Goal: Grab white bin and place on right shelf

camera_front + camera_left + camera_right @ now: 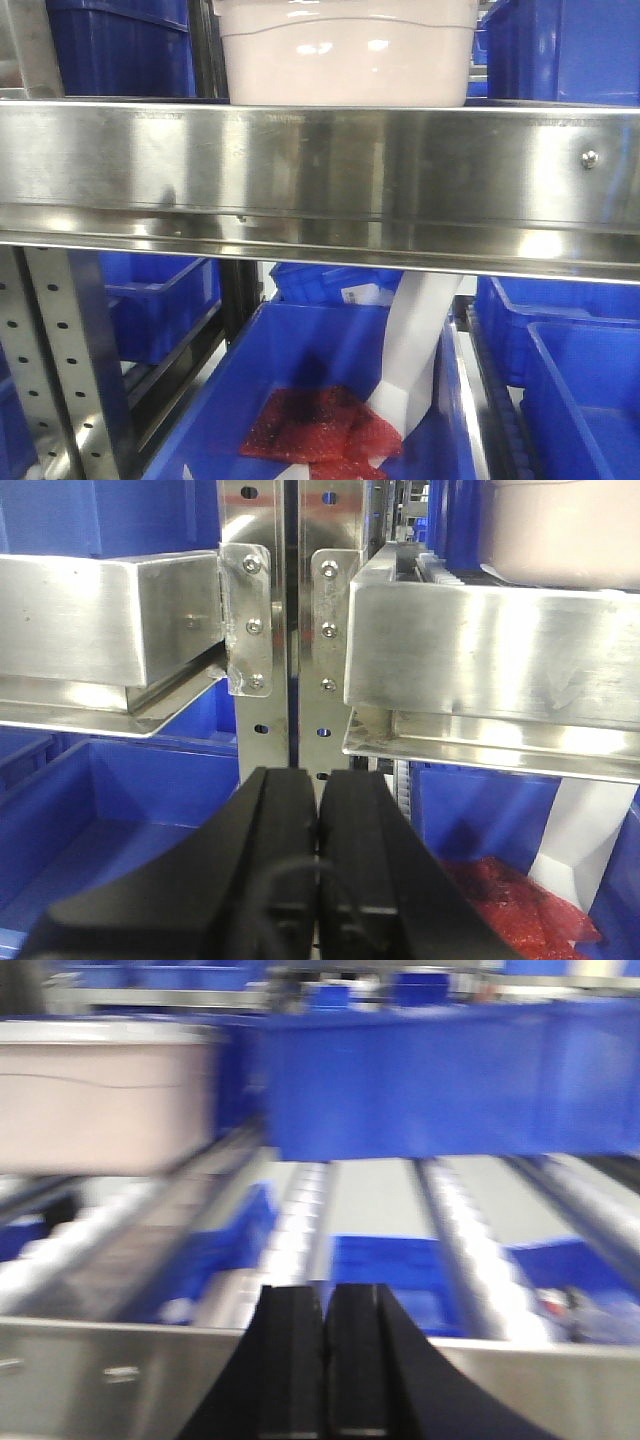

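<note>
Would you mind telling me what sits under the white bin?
The white bin rests on the right shelf. The shelf's tall front lip hides the bin's base and contact surface.

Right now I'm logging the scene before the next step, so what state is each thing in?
white bin: upright on the right shelf, not held.
right shelf: bearing the white bin and blue bins.
left gripper: shut, empty, below shelf level.
right gripper: shut, empty, at the shelf's front lip.
blue bin below: open, holding red mesh and a white sheet.
</note>
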Controlling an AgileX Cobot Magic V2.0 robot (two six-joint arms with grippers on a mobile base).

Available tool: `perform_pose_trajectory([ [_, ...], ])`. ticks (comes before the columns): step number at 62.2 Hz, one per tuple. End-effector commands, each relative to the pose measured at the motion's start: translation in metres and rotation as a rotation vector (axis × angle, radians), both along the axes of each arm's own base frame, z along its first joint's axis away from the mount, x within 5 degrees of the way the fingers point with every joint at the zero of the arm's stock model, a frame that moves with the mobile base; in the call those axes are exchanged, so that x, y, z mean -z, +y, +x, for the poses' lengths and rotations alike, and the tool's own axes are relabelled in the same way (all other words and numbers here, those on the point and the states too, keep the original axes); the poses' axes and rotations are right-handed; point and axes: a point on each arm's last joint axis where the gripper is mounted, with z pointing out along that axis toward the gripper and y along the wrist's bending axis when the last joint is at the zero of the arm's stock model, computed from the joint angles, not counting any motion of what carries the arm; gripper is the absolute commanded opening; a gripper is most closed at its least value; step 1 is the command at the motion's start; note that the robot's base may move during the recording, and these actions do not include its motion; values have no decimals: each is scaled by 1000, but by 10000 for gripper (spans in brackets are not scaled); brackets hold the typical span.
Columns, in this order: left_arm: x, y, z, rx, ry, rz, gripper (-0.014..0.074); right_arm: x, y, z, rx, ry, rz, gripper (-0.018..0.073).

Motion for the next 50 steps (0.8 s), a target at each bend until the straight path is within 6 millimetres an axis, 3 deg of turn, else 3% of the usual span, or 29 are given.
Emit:
perform_pose_trajectory([
  [1,-8,0,-1,2,-92,-23,-117,-5,-4,5,32,-130,-23,70],
  [21,-8,0,-1,2,-92,-23,-117,65,-3,11,-6,-130,-71,70],
  [50,-8,0,-1,2,-90,-23,-117,65,-3,11,-6,-123,-72,70],
])
